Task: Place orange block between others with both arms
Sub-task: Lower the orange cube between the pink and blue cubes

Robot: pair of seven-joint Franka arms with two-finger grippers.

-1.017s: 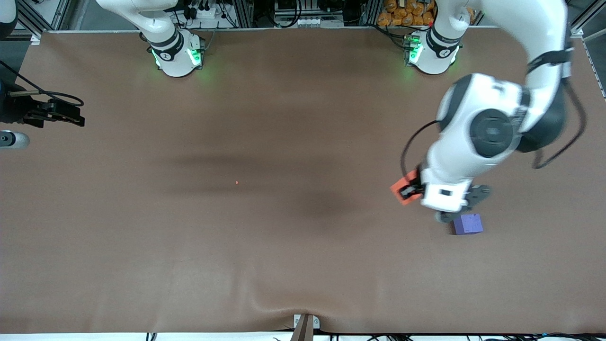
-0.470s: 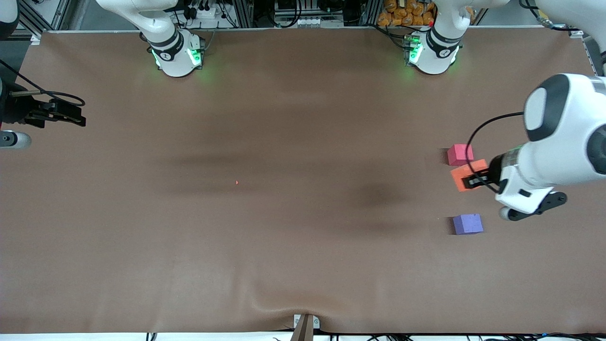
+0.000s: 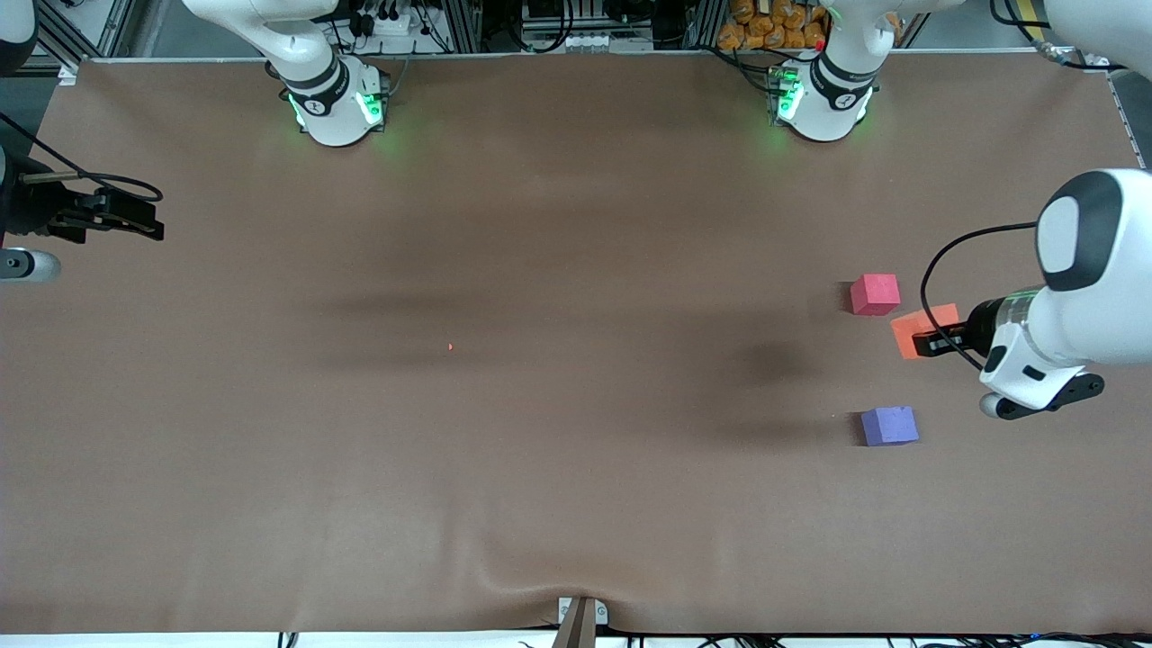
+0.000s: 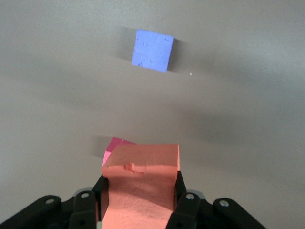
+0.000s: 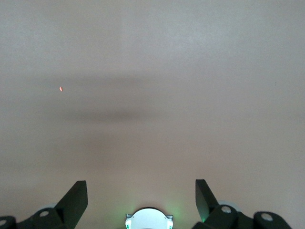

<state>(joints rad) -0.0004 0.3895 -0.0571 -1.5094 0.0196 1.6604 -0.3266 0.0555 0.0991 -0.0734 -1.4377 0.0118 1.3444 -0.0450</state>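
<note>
The left gripper [image 3: 918, 345] is squeezing its fingers [image 4: 183, 202] tight on the orange block [image 3: 924, 329] and holding it up over the brown counter [image 3: 540, 450] at the left arm's end. The block is hanging just beside the pinkish-red cube [image 3: 875, 294], which is sitting farther from the front camera than the purple-blue cube [image 3: 889, 426], with a gap between the two. The right gripper [image 5: 142, 193] is waiting over the right arm's end of the counter with its fingers [image 5: 76, 198] spread wide apart, holding nothing.

brown table cover [image 3: 540, 450], tiny orange speck [image 3: 450, 346]
</note>
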